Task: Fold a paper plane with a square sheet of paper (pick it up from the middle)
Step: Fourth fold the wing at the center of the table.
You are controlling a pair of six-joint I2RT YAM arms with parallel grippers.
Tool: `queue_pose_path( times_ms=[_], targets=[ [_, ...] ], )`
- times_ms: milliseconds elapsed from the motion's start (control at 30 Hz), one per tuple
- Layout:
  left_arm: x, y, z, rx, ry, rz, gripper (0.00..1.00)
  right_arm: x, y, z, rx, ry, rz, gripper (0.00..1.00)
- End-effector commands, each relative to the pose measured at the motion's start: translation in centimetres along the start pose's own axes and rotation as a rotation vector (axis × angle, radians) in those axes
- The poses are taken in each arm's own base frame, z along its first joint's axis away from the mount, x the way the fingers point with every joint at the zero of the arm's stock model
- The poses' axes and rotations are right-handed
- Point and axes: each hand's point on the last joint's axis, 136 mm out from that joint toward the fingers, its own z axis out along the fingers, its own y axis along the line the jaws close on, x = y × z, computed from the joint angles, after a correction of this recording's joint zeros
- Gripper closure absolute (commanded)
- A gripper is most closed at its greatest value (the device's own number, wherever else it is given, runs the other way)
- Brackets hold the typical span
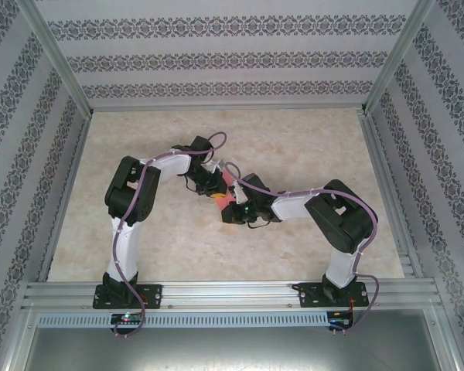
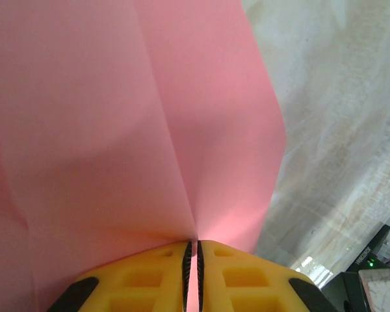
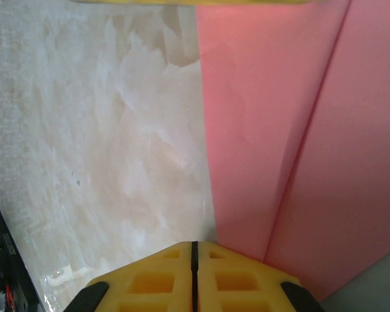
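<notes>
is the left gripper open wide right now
No, the left gripper is only slightly open at the pink sheet of paper at a crease.

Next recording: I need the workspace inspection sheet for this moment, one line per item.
Surface: beige marbled tabletop, flat, no stains seen.
Job's things: thin salmon-pink sheet of paper, creased lengthwise, at mid-table between the two grippers.
Clutter: nothing seen.
Grippers: left gripper slightly open at the sheet, with the creases running into its tips; right gripper shut at the sheet's edge, and it is unclear whether it grips the paper.
Cables: purple cables run along both arms.
Surroundings: patterned wallpaper walls on three sides; aluminium frame rail at the near edge.
</notes>
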Motion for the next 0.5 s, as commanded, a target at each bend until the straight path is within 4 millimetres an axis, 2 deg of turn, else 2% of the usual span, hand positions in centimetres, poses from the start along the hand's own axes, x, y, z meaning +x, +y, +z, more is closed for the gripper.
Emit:
queue_pose_path(
  times_ms=[0,467],
  targets=[
    [-3.7,2.7,-0.5,-0.090,-0.112,-0.027,0.84,5.0,-4.7,0.4,0.133,0.145,0.105,0.91],
    [-7.1,3.1,-0.9,-0.144,-0.224,-0.064,0.84,6.0,-5.2,0.6,0.158,0.177,0.103,0.91]
  ],
)
